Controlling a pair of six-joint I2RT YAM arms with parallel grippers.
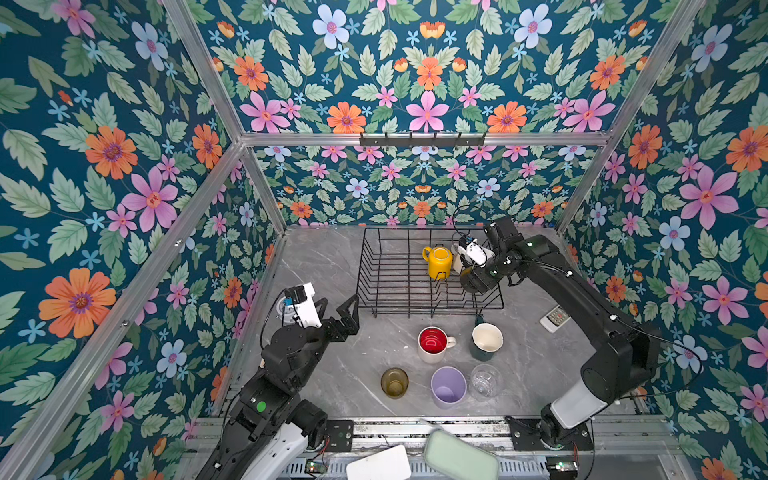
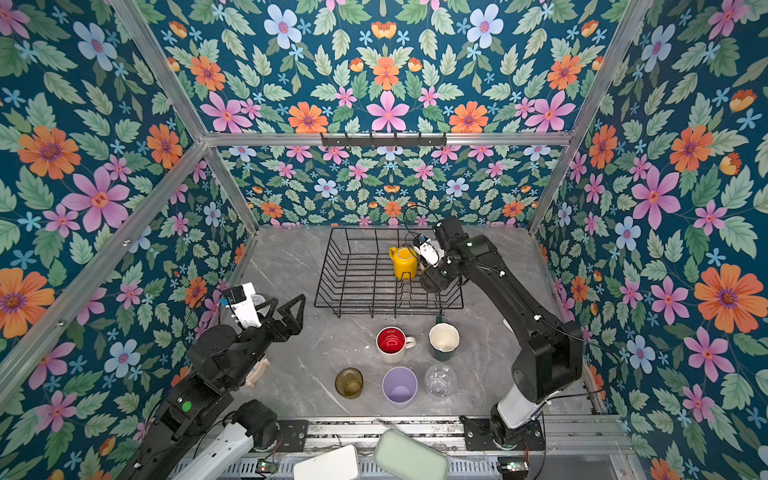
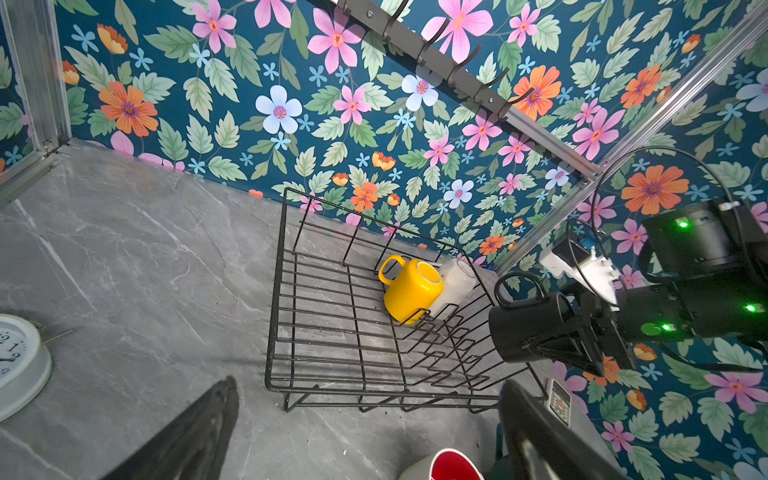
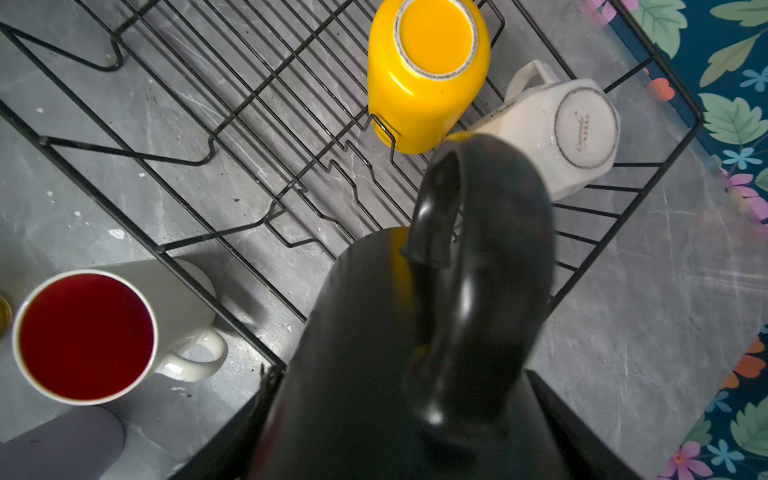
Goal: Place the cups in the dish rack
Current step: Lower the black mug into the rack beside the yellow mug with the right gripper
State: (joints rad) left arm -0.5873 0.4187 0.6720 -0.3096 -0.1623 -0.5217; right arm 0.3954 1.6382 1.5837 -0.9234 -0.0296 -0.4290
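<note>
Top views: both show the dish rack [image 1: 395, 282] at the back of the grey marble table [image 1: 324, 270], with five cups standing on the table in front of it.
Right gripper [image 3: 569, 332]: clamped on the black mug [image 3: 528, 328], its jaws spread wide around the mug's body.
Black mug: held lying on its side over the right side of the rack, near the front corner, with the handle turned up toward the right wrist camera. Whether it touches the wires cannot be told.
Left gripper [image 1: 337, 312]: jaws fully apart and holding nothing. It hangs over the table to the left of the rack and well apart from every cup.
Yellow mug [image 1: 438, 262]: inside the rack on the right, upside down and tilted, its rim down among the upright dividers.
White mug [image 4: 573, 133]: inside the rack's far right corner, base up and tilted, just beside the yellow mug.
Red-inside white mug [image 1: 433, 343]: upright on the table just in front of the rack, handle to the right.
Teal mug [image 1: 486, 340]: upright, cream inside, to the right of the red-inside mug.
Olive glass [image 1: 394, 382]: upright in the front row, on the left.
Lilac tumbler [image 1: 448, 386]: upright in the front row, between the olive glass and the clear glass [image 1: 485, 380].
Clear glass: upright at the right end of the front row.
Clock [image 3: 20, 361]: white and round, on the table's left edge, seen in the left wrist view.
Keypad device [image 1: 555, 318]: small and white, on the table to the right of the rack, under the right arm.
</note>
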